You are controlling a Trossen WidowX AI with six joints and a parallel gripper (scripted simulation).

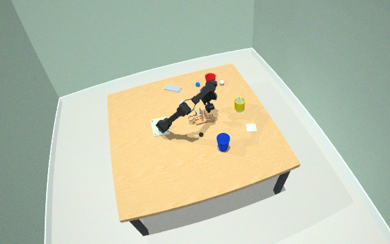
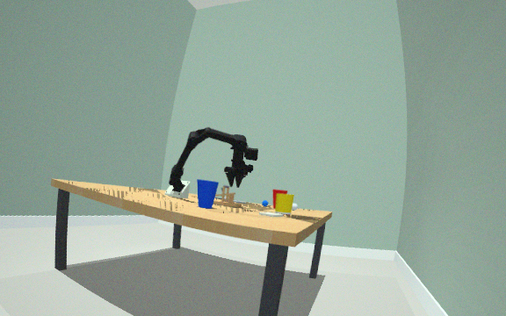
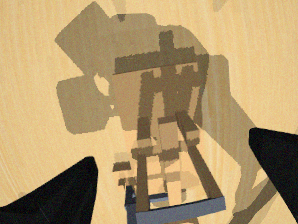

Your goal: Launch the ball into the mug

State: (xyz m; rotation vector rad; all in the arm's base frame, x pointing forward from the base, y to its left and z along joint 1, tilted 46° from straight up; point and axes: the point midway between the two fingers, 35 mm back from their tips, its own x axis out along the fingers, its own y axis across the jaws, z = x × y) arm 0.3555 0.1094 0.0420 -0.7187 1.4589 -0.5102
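Observation:
The wooden catapult [image 1: 203, 118] [image 2: 229, 196] [image 3: 169, 135] stands on the table below my gripper. A blue-grey bar [image 3: 182, 211] crosses its end at the bottom of the wrist view. My gripper [image 1: 209, 109] [image 2: 234, 186] [image 3: 176, 152] is open, above the catapult, with nothing between its fingers. The yellow mug [image 1: 240, 105] [image 2: 285, 204] stands upright, farther out from the arm's base than the catapult. A blue ball [image 1: 198, 84] [image 2: 265, 203] and a white ball [image 1: 221, 82] [image 2: 295, 206] lie either side of the red cup. I cannot tell which ball the task means, and see none on the catapult's visible part.
The blue cup [image 1: 223, 142] [image 2: 207, 194] and the red cup [image 1: 210, 78] [image 2: 277, 192] stand upright. A small black thing [image 1: 201, 134] lies near the blue cup. A white square [image 1: 251, 127] [image 2: 271, 214] and a pale flat block [image 1: 172, 88] also lie on the table.

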